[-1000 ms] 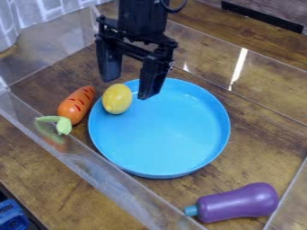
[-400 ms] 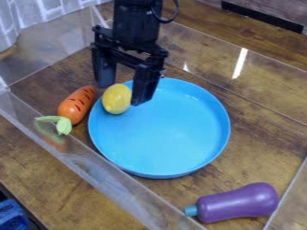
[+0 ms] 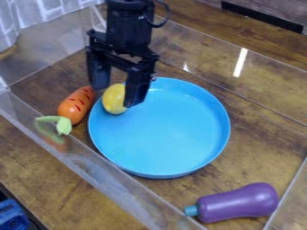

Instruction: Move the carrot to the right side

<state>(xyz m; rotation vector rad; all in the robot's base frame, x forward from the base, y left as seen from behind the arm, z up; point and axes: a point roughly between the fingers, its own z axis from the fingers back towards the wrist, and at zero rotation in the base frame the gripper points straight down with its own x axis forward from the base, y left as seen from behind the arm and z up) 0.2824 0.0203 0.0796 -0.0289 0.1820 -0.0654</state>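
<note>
Carrot (image 3: 77,106) on the worktop (image 3: 54,167), just beside my claw (image 3: 118,83), left in view. My claw is open, gripping nothing.

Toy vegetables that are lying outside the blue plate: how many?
2: the carrot left of the plate, the eggplant at lower right.

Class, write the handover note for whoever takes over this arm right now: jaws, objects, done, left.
Jaws: open, hovering over the lemon, nothing held.
Carrot: on the table, left of the blue plate in the picture, leafy top toward the viewer.
Eggplant: on the table, lower right.
Done: nothing yet; the carrot isn't on the right side.
Left: grasp the carrot, carry it right, release.
</note>
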